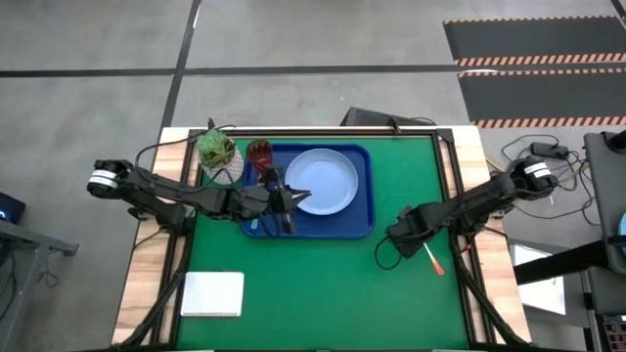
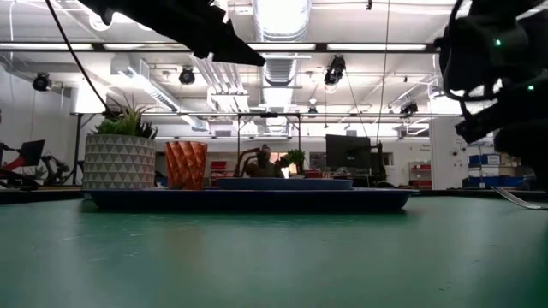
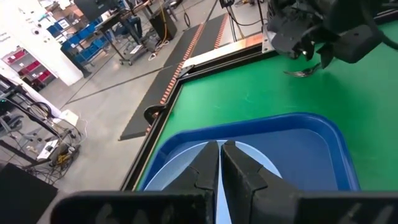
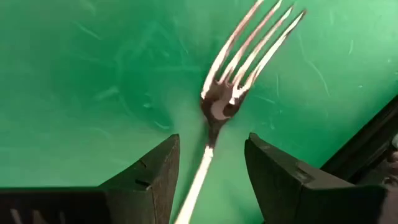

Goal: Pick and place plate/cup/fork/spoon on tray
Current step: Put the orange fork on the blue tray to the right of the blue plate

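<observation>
1. Currently the right gripper (image 4: 208, 171) hovers over the fork (image 4: 239, 81), fingers apart, straddling its metal neck without touching it.
2. Fork position: on the green table (image 1: 323, 284) at the right, well apart from the tray (image 1: 362, 223); its long axis runs diagonally, orange handle (image 1: 433, 259) toward the near right.
3. Right arm is nearer by far. The left gripper (image 3: 219, 163), fingers together, hangs over the plate (image 1: 321, 181) in the tray.
4. Surroundings: the cup (image 1: 259, 153) stands in the tray's far-left corner; a workshop room lies beyond.

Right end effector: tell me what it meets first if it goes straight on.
The fork: its neck lies between the open right end effector fingers, tines just ahead on the green mat.
</observation>
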You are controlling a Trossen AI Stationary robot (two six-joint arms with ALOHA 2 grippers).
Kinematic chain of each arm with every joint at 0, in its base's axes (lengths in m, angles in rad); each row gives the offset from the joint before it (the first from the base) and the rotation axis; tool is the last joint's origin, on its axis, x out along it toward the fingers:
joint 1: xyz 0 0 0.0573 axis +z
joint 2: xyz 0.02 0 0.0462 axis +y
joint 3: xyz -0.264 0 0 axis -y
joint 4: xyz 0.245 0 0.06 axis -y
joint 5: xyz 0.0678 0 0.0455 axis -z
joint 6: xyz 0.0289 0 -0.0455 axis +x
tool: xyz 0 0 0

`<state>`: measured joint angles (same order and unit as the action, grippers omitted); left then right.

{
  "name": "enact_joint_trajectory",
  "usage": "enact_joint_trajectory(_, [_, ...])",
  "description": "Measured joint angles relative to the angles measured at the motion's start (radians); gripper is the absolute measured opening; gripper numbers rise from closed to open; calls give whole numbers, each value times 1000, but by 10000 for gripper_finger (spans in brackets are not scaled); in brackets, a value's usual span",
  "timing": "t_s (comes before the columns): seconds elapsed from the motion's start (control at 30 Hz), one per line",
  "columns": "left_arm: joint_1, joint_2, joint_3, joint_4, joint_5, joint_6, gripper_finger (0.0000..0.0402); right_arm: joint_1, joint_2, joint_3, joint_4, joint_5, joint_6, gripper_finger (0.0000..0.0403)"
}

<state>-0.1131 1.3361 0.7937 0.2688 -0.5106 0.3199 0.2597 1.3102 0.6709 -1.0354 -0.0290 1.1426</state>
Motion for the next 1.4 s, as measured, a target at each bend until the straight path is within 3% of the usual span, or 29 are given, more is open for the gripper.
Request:
enact_joint_trajectory(0.3, [0,0,5,2,0,14,0,-2,-18,-106,125,-50,-28,133])
enact_joint_trajectory(0.57, [1,0,5,10,0,27,0,0,-79,-111,160,-59,8,20])
enact_joint_trajectory(0.9, [1,2,6,14,0,26,0,0,-207,-55,129,-38,-10,13])
enact_joint_trajectory(1.13, [1,2,7,16,0,23,0,2,-331,6,178,175,-54,13])
enact_joint_trajectory(1.27, [1,2,6,46,1,-12,0,2,-375,-1,363,356,-172,13])
enact_joint_trajectory(1.4, [1,2,6,63,1,-27,0,2,-377,-31,641,469,-343,13])
